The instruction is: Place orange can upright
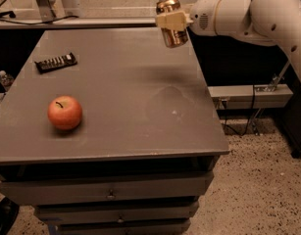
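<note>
The orange can (172, 35) is a shiny copper-orange drink can, held roughly upright with a slight tilt in the air above the far right part of the grey table (120, 106). My gripper (171, 20) is shut on the orange can around its middle, at the end of the white arm (248, 13) that reaches in from the right. The can's shadow lies on the tabletop below it.
A round orange-red apple (64, 112) sits on the table's front left. A dark flat bar-shaped object (55, 62) lies at the far left. Drawers (111, 192) are under the tabletop. A speckled floor and a low shelf lie to the right.
</note>
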`<state>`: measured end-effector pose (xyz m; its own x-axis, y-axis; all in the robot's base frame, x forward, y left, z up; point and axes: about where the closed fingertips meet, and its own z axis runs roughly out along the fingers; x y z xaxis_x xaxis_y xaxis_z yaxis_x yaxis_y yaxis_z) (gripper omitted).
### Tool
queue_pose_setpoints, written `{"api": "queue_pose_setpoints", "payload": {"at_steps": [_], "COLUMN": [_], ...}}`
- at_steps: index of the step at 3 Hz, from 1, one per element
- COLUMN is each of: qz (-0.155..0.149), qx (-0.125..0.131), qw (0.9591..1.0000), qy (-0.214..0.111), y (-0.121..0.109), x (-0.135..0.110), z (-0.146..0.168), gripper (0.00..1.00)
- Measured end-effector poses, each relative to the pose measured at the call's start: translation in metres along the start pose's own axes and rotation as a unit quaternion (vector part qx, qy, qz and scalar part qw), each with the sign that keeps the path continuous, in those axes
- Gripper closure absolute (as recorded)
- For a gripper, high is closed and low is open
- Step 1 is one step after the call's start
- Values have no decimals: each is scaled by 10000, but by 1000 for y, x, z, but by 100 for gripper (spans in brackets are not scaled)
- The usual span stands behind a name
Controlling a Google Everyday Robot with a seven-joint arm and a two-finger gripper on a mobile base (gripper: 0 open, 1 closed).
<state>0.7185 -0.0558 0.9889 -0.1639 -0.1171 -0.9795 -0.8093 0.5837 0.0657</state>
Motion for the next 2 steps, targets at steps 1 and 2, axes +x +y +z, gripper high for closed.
{"api": "queue_pose_setpoints", "payload": {"at_steps": [1, 2], "qz": [-316, -615], "qx": [-117, -272], "qw": [9993, 9972], "qy": [-161, -338], "y": [3, 8], "x": [1, 3], "z": [-12, -20], "gripper": [100, 100]}}
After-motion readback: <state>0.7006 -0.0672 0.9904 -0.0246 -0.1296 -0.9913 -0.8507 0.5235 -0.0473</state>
